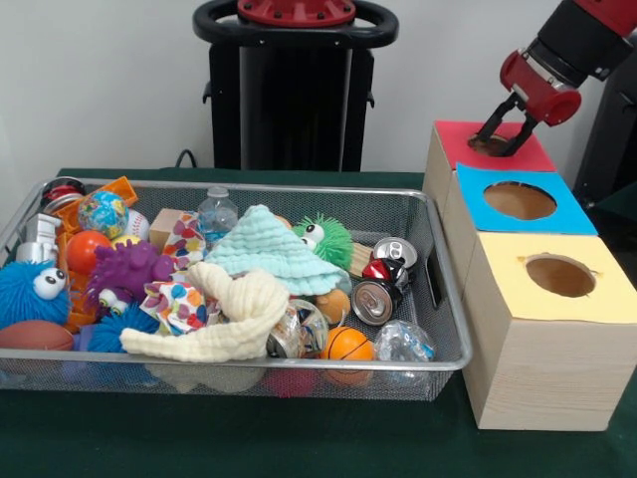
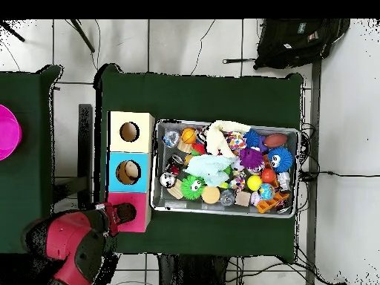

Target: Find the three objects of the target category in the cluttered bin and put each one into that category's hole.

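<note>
My gripper [image 1: 504, 133] hangs open right over the round hole in the red-topped box [image 1: 537, 154], with nothing visible between its fingers; from overhead the gripper [image 2: 122, 214] covers that hole. Beside it stand a blue-topped box [image 1: 478, 189] and a yellow-topped box [image 1: 518, 294], each with an open hole. The wire bin [image 1: 299, 189] is piled with two crushed cans [image 1: 376, 300], an orange basketball [image 1: 348, 345], a green fuzzy toy [image 1: 324, 237], a teal cloth [image 1: 267, 255], a cream cloth [image 1: 235, 315], a water bottle [image 1: 216, 213] and several balls.
The three boxes form a row tight against the bin's right side in the front view. A blue fuzzy toy [image 1: 30, 289] and a brown football [image 1: 35, 336] fill the bin's left end. A pink object [image 2: 6, 132] sits on a second table; a backpack [image 2: 297, 41] lies on the floor.
</note>
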